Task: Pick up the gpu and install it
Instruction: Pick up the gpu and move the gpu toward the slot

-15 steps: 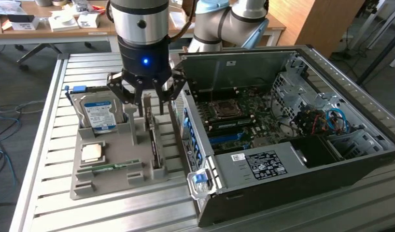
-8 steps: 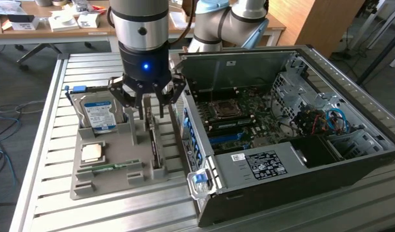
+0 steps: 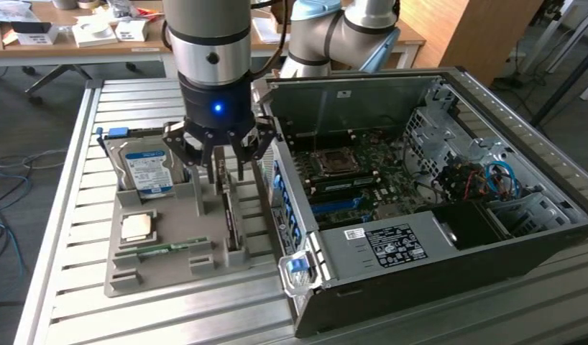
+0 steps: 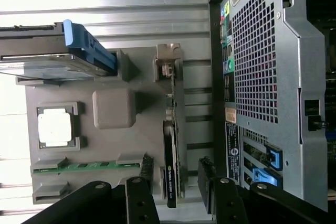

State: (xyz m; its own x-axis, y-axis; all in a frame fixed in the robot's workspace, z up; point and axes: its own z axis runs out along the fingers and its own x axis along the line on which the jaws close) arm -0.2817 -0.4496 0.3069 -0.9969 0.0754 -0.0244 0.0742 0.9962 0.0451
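The gpu stands on its edge in a slot along the side of the grey tray nearest the computer case. In the wrist view the gpu shows as a thin black card with a label, a metal bracket at its far end. My gripper hangs straight above it, open. In the wrist view, the gripper has one of its two fingers on each side of the card, apart from it. Nothing is held.
The open computer case lies right beside the tray, its motherboard facing up. The tray also holds a hard drive, a processor chip and a green memory stick. All rests on a slatted metal table.
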